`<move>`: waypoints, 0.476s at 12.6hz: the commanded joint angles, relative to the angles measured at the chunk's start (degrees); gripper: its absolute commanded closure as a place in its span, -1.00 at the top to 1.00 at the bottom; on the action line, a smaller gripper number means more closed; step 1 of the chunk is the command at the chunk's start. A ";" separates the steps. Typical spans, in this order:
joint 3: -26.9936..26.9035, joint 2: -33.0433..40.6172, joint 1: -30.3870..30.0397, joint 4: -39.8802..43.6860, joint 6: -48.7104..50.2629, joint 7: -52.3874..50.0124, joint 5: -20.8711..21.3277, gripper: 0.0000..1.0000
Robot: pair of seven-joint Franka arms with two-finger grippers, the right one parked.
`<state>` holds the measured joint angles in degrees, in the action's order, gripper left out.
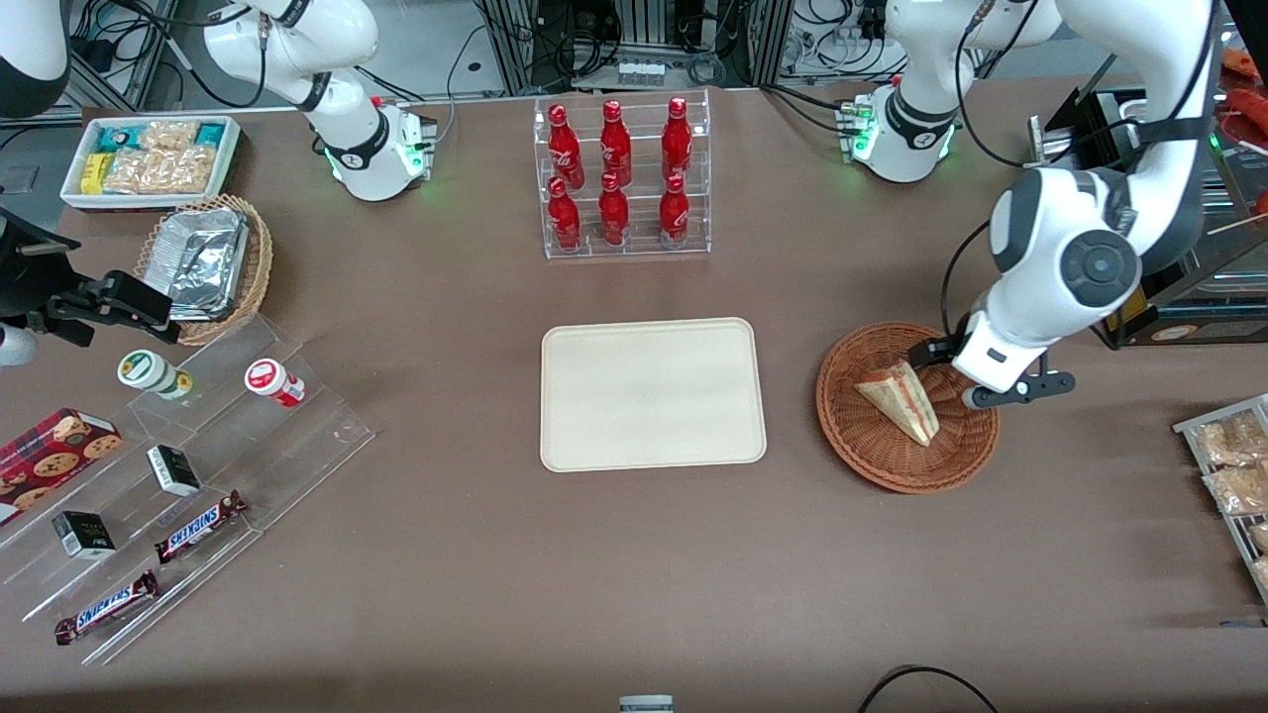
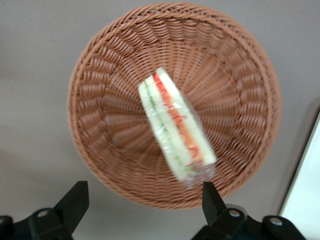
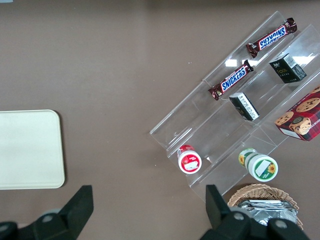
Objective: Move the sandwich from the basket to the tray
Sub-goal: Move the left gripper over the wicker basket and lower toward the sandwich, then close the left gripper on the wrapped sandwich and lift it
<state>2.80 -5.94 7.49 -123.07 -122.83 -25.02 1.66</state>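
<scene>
While the cream-beige tray [image 1: 653,393] sits bare at the middle of the table, the sandwich [image 1: 900,400] lies in the reddish-brown wicker basket [image 1: 860,448] just beside it, toward the working arm's end. Farther from the front camera than the tray stands a clear rack of red cola bottles [image 1: 619,176].

The wedge rests on its side near the basket's centre, wrapped in clear film, its red, yellow and green filling edge showing plainly in the wrist view [image 2: 176,131]. The left gripper [image 1: 966,368] hangs over the basket's rim on the side nearest the working arm's end — above the weave, not touching the sandwich. Its fingers [image 2: 74,202] are spread wide with nothing between them; in the wrist view the wedge's blunt end lies close to one fingertip, while the rest of the wedge reaches away from the gap.

I judge this to be the approach step: the grasp is not yet made, and nothing has gone to the tray. The next move seems to call for shifting the gripper toward the basket's centre so the wedge falls between the fingers, turning the wrist if need be so they close across the bread faces, then lowering inside the shallow wall — without catching the rim or crushing the soft bread.
</scene>
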 commanded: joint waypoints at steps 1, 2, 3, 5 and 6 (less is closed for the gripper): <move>-0.16 0.50 2.09 -2.70 -4.42 -10.02 0.10 1.00; -0.25 -0.38 2.87 -2.79 -5.65 -15.70 0.10 1.00; -0.25 -1.43 4.19 -2.71 -6.10 -21.33 0.10 1.00; -0.25 -2.40 4.29 -2.71 -6.98 -27.60 0.28 1.00; -0.25 -2.49 4.29 -2.71 -7.07 -30.32 0.28 1.00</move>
<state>2.96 -8.06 11.29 -125.63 -128.74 -50.14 1.68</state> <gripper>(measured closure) 0.000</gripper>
